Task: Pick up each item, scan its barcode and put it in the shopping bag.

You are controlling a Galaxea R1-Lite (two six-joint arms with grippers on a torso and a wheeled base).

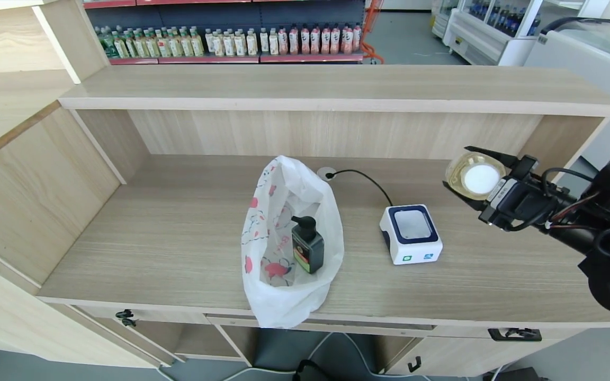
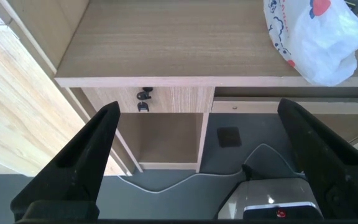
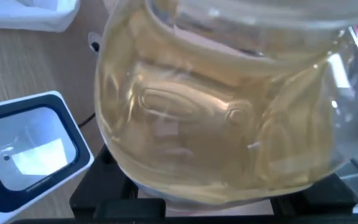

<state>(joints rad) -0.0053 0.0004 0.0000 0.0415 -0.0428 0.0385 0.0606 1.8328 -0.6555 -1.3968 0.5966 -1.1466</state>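
Head view: the right gripper [image 1: 461,172] pinches a bottle [image 1: 478,179] of yellow liquid with a white cap. It is up in the air, to the right of the scanner [image 1: 411,233]. The next job, I think, is the scan. Bring the bottle over the scanner's glass and turn it slowly until the barcode faces the glass. I cannot see the barcode. The bag [image 1: 262,222] stands open mid-counter [image 1: 178,238] with a black pump bottle [image 1: 307,246] inside. The left gripper [image 2: 199,112] is spread wide, low by the counter's front.
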